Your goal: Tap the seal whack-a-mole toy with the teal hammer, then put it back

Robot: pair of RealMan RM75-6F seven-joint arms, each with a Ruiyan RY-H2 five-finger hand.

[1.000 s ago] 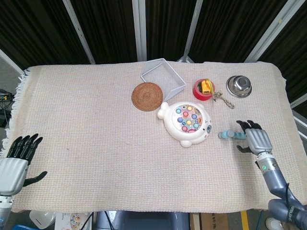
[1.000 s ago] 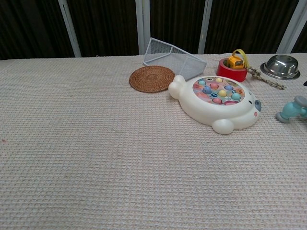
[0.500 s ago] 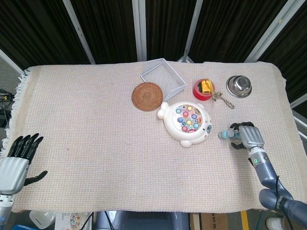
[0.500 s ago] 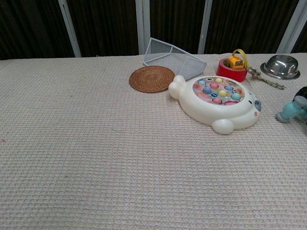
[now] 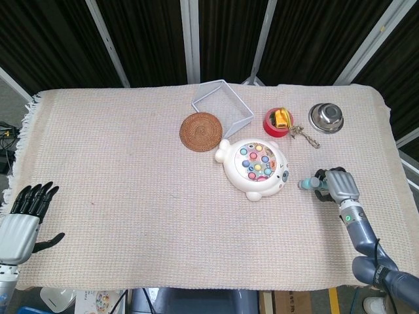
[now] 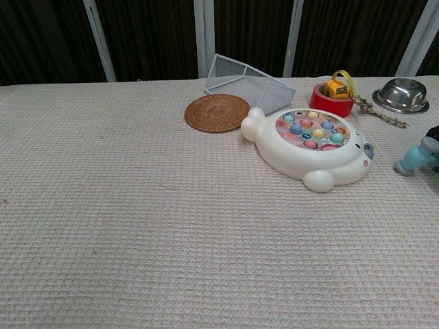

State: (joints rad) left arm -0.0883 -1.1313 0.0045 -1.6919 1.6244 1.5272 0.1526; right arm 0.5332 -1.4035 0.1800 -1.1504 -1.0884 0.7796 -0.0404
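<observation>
Since a second ago the right hand [image 5: 339, 185] has come forward and curled its fingers around the handle of the teal hammer [image 5: 308, 184], which lies on the table cloth [image 5: 118, 170] just right of the seal toy [image 5: 254, 167]. The left hand [image 5: 23, 219] rests with fingers apart at the near left edge, holding nothing.
</observation>
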